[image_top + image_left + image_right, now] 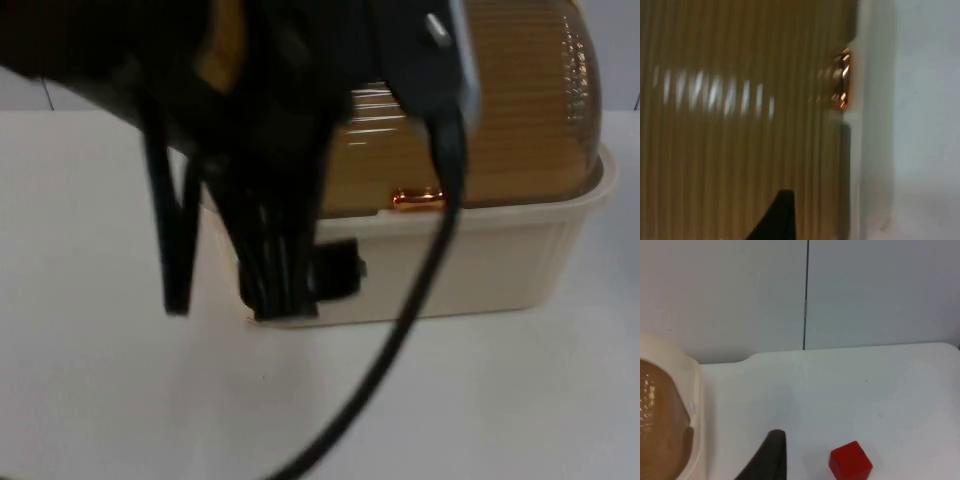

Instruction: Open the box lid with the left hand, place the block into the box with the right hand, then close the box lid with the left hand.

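The box has a cream base (480, 265) and a ribbed amber see-through lid (520, 110), which lies down on the base. A small copper latch (418, 198) sits at the lid's front edge. My left arm reaches over the box's left end, and my left gripper (285, 285) hangs at the box's front left corner. In the left wrist view the lid (740, 125) is very close, with the latch (842, 80) at its rim. A red block (850, 461) lies on the white table (840, 385), just beside my right gripper (771, 460).
The grey partition wall (805, 290) stands behind the table's far edge. The box's cream rim (692, 405) is to one side of the right gripper. A black cable (420, 290) hangs across the box's front.
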`<action>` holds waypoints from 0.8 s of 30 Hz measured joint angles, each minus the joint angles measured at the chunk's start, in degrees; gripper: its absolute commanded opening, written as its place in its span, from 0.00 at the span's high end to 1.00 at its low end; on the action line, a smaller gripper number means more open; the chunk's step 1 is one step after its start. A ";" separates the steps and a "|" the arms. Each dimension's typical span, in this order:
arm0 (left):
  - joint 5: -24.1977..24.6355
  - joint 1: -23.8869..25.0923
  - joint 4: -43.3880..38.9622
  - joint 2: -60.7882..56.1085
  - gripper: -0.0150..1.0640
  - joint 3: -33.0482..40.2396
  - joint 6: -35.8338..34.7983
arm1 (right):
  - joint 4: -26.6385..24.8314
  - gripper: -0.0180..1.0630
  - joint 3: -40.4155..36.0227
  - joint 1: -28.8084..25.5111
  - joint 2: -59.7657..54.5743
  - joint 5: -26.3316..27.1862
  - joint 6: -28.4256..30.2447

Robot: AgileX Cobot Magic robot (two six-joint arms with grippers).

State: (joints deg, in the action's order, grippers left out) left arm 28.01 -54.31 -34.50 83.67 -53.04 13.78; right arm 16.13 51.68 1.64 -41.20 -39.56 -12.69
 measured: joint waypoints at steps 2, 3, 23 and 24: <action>-0.93 -2.54 -8.67 2.72 0.02 0.00 -3.39 | 0.92 0.01 0.00 0.00 0.00 -0.12 0.00; -1.13 -3.52 -13.55 4.19 0.02 0.00 -6.13 | 1.16 0.01 0.00 0.00 0.00 -0.12 0.00; 6.39 -4.98 -64.35 17.66 0.02 0.00 -64.00 | 4.86 0.01 0.00 0.00 0.00 -0.02 0.00; 6.65 -4.98 -64.66 17.91 0.02 0.00 -65.88 | 5.01 0.01 0.00 0.00 0.00 -0.02 0.00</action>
State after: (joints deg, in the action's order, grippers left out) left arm 34.66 -59.28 -99.16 101.59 -53.04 -52.10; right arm 21.15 51.68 1.64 -41.20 -39.58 -12.69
